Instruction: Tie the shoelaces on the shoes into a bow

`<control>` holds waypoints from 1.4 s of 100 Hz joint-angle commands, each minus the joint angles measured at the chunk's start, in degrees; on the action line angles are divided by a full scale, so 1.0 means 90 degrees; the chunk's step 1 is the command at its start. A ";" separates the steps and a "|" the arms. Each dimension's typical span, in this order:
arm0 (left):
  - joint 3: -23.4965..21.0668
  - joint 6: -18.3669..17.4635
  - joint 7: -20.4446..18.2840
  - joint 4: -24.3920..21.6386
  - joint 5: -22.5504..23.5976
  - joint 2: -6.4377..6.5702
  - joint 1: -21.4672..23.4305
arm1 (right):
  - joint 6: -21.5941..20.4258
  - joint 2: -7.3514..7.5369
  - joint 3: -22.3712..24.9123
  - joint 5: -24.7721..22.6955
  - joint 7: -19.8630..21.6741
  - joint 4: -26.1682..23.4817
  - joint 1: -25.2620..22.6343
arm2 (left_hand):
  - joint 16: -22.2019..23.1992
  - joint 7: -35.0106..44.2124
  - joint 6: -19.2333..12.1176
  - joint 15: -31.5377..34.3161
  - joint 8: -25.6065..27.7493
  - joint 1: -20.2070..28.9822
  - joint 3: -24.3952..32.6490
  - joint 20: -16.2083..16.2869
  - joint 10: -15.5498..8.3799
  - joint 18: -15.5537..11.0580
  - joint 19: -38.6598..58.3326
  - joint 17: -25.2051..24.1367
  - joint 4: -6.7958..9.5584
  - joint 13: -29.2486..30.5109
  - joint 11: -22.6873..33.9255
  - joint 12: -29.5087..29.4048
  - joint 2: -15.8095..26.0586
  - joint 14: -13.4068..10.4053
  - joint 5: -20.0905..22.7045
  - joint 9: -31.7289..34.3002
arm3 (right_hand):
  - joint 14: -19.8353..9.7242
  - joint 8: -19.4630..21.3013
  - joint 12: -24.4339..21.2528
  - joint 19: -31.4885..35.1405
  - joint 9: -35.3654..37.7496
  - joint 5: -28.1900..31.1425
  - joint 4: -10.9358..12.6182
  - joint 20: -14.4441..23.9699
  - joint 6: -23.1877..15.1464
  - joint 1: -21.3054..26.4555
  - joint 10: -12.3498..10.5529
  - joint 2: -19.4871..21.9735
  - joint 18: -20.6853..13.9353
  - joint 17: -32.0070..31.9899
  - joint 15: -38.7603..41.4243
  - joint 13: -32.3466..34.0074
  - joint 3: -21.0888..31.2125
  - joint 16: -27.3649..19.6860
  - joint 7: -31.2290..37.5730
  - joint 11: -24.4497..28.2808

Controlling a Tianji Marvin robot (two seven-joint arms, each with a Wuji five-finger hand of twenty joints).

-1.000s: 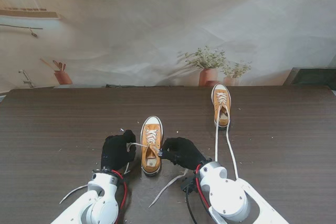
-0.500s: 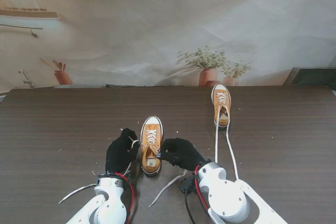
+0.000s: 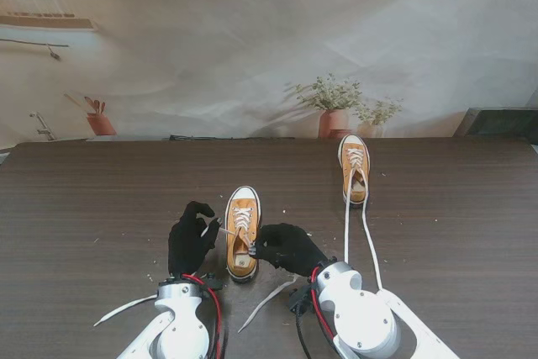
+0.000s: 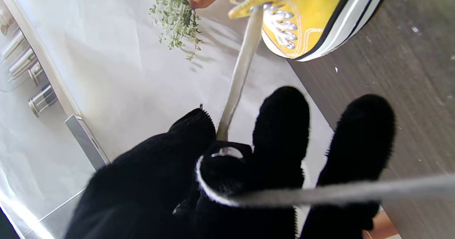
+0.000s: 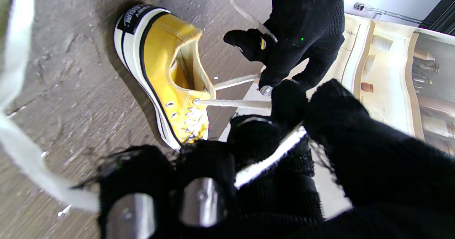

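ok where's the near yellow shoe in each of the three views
Stand view: the near yellow shoe lies on the table between the left hand and the right hand.
Left wrist view: only its laced side shows, beyond the fingertips.
Right wrist view: most of the shoe, toe end partly hidden behind the fingers.
Shared landmark: the white lace running taut from the eyelets to the hands.

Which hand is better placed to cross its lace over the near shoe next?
Probably left: the left hand holds its lace taut, raised beside the shoe; the right hand pinches its lace near the top eyelets.
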 commanded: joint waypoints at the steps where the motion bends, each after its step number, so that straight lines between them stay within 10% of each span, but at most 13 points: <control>1: -0.0016 0.0016 -0.0070 -0.0128 0.0047 -0.0024 0.0055 | -0.0003 0.0036 -0.0001 -0.0007 0.0121 -0.0092 -0.0039 | 0.0184 0.0024 -0.0088 0.0578 -0.0067 0.0187 0.0079 -0.0077 0.0457 0.0197 0.0743 0.0372 -0.0031 0.0398 0.0249 0.0200 -0.0145 -0.0536 0.0091 0.0329 | -0.0139 0.0058 0.0037 0.1696 0.0349 0.0207 -0.0013 -0.0025 -0.0215 0.0152 0.0237 -0.0003 0.0022 0.0223 0.0494 0.0194 0.0121 0.0128 0.0019 0.0014; 43: -0.0095 0.0063 -0.0265 -0.0260 -0.0232 -0.0031 0.0139 | -0.0008 0.0037 -0.0057 0.0053 0.0161 -0.0110 0.0007 | 0.0605 -0.0079 -0.0277 0.2517 -0.0120 0.0220 -0.0246 0.1540 0.0451 -0.0983 0.3647 0.0979 0.0213 0.0378 0.0277 0.0334 -0.0023 -0.0467 0.0110 0.0427 | -0.0124 0.0047 0.0026 0.1696 0.0384 0.0215 -0.0010 -0.0027 -0.0185 0.0167 0.0243 -0.0007 0.0037 0.0223 0.0502 0.0193 0.0127 0.0170 0.0022 0.0014; 51: -0.0109 0.0049 -0.0267 -0.0298 -0.0165 -0.0011 0.0160 | -0.0016 0.0040 -0.0058 0.0069 0.0177 -0.0117 0.0009 | 0.0585 -0.0106 -0.0308 0.2515 -0.0142 0.0199 -0.0251 0.1617 0.0465 -0.0788 0.3502 0.0967 0.0245 0.0374 0.0288 0.0349 -0.0033 -0.0327 0.0157 0.0436 | -0.0122 0.0048 0.0027 0.1696 0.0381 0.0214 -0.0012 -0.0027 -0.0182 0.0164 0.0242 -0.0007 0.0038 0.0222 0.0500 0.0193 0.0123 0.0173 0.0023 0.0014; 62: -0.0112 0.0104 0.0118 -0.0208 0.0617 0.0077 0.0121 | -0.0022 0.0041 -0.0060 0.0070 0.0181 -0.0117 0.0011 | 0.0003 -0.0202 -0.0261 0.1241 -0.0099 -0.0007 -0.0041 0.0720 -0.0142 0.0593 0.1885 0.0596 -0.0046 0.0356 -0.0589 0.0077 0.0102 0.0364 0.0239 0.0116 | -0.0117 0.0049 0.0027 0.1698 0.0379 0.0214 -0.0011 -0.0026 -0.0181 0.0168 0.0220 -0.0008 0.0047 0.0221 0.0499 0.0193 0.0124 0.0178 0.0023 0.0015; 68: -0.0150 0.0183 0.0091 -0.0284 0.0916 0.0180 0.0187 | -0.0013 0.0038 -0.0064 0.0072 0.0177 -0.0116 0.0014 | -0.0314 0.0136 -0.0213 -0.0028 -0.0070 -0.0223 0.0257 0.0183 0.0175 0.1115 0.0735 0.0204 -0.0188 0.0188 -0.1419 -0.0012 0.0242 0.1050 -0.0052 -0.0580 | -0.0114 0.0049 0.0026 0.1698 0.0383 0.0213 -0.0011 -0.0026 -0.0193 0.0165 0.0236 -0.0006 0.0049 0.0221 0.0499 0.0193 0.0123 0.0180 0.0021 0.0016; 93: -0.0172 0.0547 -0.0271 -0.0625 0.1457 0.0406 0.0406 | -0.0012 0.0029 -0.0103 0.0109 0.0162 -0.0087 0.0026 | 0.0012 0.0386 0.0006 -0.2706 0.0534 0.0039 -0.0165 0.1085 0.0746 0.1034 -0.1609 -0.2956 -0.0341 -0.2511 -0.3853 -0.0144 0.0845 0.1600 -0.1007 -0.2349 | -0.0082 0.0058 0.0022 0.1697 0.0383 0.0203 -0.0011 -0.0025 -0.0179 0.0180 0.0252 0.0007 0.0053 0.0221 0.0496 0.0192 0.0120 0.0184 0.0025 0.0016; 106: -0.0070 0.0500 -0.0282 -0.0541 0.1273 0.0349 0.0336 | -0.0026 0.0033 -0.0093 0.0116 0.0166 -0.0109 -0.0006 | -0.0775 0.0404 0.0404 -0.4173 0.0843 0.0235 -0.0543 0.0748 0.1257 0.0415 -0.3173 -0.4000 -0.0386 -0.3330 -0.4905 -0.2078 0.1009 0.1805 -0.1090 -0.2903 | -0.0071 0.0060 0.0019 0.1696 0.0384 0.0202 -0.0010 -0.0025 -0.0172 0.0190 0.0264 0.0020 0.0054 0.0221 0.0493 0.0192 0.0115 0.0185 0.0026 0.0021; 125: 0.0118 0.0129 -0.0244 -0.0231 0.0388 0.0100 0.0115 | -0.0045 0.0048 -0.0039 0.0115 0.0181 -0.0212 -0.0090 | -0.1437 0.0383 0.0479 -0.4878 0.0595 0.1525 -0.2881 0.0011 0.1543 0.0235 -0.4135 -0.2910 -0.0421 -0.2511 -0.5161 -0.2616 0.1889 0.1803 -0.1103 -0.2050 | -0.0060 0.0062 0.0010 0.1705 0.0410 0.0206 -0.0007 -0.0016 -0.0136 0.0201 0.0273 0.0012 0.0106 0.0214 0.0496 0.0191 0.0118 0.0188 0.0030 0.0026; 140: 0.0212 -0.0190 -0.0093 -0.0042 -0.0107 -0.0085 -0.0011 | -0.0060 0.0063 -0.0011 0.0095 0.0207 -0.0273 -0.0129 | -0.1318 0.0318 0.0492 -0.4235 0.0373 0.1926 -0.3714 -0.0394 0.0830 0.0263 -0.3998 -0.1594 -0.0302 -0.1217 -0.4060 -0.2232 0.2194 0.1278 -0.1037 -0.0977 | -0.0056 0.0059 0.0006 0.1701 0.0424 0.0203 -0.0007 -0.0012 -0.0126 0.0208 0.0272 0.0011 0.0122 0.0213 0.0499 0.0191 0.0121 0.0192 0.0029 0.0031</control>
